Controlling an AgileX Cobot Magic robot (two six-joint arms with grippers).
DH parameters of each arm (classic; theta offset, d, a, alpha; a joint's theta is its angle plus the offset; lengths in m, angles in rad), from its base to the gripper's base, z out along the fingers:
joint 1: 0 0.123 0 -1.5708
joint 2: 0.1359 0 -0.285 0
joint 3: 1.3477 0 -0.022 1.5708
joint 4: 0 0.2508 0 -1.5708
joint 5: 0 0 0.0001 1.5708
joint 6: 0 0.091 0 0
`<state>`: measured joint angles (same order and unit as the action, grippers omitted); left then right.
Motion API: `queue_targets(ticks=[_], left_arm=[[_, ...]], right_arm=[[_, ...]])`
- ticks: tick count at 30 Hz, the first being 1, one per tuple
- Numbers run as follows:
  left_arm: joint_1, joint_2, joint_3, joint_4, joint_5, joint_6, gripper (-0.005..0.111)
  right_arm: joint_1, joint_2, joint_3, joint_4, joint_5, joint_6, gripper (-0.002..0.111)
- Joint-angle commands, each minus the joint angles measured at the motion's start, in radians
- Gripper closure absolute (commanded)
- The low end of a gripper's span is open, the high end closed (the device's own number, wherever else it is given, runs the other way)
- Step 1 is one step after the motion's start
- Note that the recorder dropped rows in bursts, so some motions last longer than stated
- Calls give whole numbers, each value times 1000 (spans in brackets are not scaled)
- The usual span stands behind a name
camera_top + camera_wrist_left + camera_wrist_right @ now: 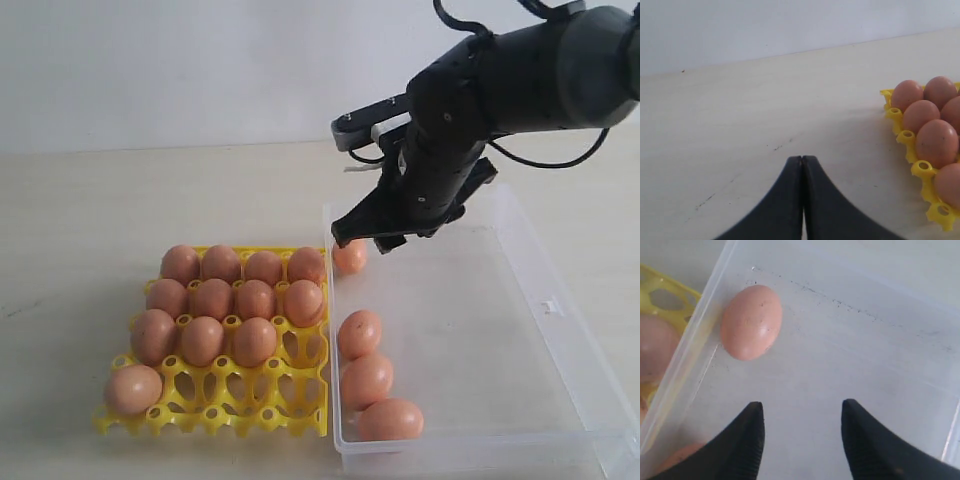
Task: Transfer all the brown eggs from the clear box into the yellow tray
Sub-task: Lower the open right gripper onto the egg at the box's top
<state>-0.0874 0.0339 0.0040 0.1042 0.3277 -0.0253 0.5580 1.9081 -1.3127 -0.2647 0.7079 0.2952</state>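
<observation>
Closest to the lens is the front wall of the clear box (470, 448). Three brown eggs (366, 380) sit in a line just behind it, hugging the box's 9 o'clock wall. Up at the box's 11 o'clock corner the fourth egg (350, 257) lies on its own against that same wall. Over the box floor just beside that egg hangs the right claw (802, 407), jaws spread wide with nothing between them. At 9 o'clock of the box, right up against it, is the yellow tray (262, 402) with twelve eggs in its cups: the far two rows are full, three sit in the next row, and one is at the 7 o'clock corner. Meanwhile the left claw (802, 160) is pinched together on nothing, well above the bare table (740, 115) with the tray nearby.
</observation>
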Motion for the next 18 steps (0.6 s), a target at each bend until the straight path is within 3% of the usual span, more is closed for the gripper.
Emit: queue_targets(ticks=[1,18], left_arm=[[-3,2,-4,-2,-12,-4,107],[-3,2,-4,-2,-12,-4,107]], right_arm=[[-8,56,-62,62,-49,7,54],[-43,150,-143,138,-114,51,54]])
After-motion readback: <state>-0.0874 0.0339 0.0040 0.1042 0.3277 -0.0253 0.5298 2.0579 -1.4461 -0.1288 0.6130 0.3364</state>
